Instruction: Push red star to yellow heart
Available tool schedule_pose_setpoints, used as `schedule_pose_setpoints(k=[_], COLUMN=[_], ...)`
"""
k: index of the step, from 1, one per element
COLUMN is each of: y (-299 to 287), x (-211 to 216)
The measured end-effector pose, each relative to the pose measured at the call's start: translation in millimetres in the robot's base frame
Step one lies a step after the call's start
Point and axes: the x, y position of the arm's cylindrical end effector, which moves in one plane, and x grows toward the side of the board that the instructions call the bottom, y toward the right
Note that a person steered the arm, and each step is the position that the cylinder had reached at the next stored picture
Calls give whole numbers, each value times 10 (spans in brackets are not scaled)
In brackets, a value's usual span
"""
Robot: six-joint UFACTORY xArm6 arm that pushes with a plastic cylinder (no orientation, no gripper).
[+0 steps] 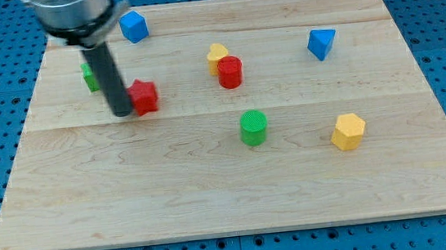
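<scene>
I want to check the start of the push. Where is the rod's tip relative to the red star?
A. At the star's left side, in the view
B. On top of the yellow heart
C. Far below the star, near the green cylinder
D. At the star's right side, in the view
A: my tip stands right against the view's left side of the red star, and the yellow heart lies farther toward the view's right.
</scene>
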Motion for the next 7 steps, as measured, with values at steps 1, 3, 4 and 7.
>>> schedule_pose_setpoints(k=[1, 3, 4, 7], y=[374, -80, 114, 624], x=[-142, -297, -359, 95])
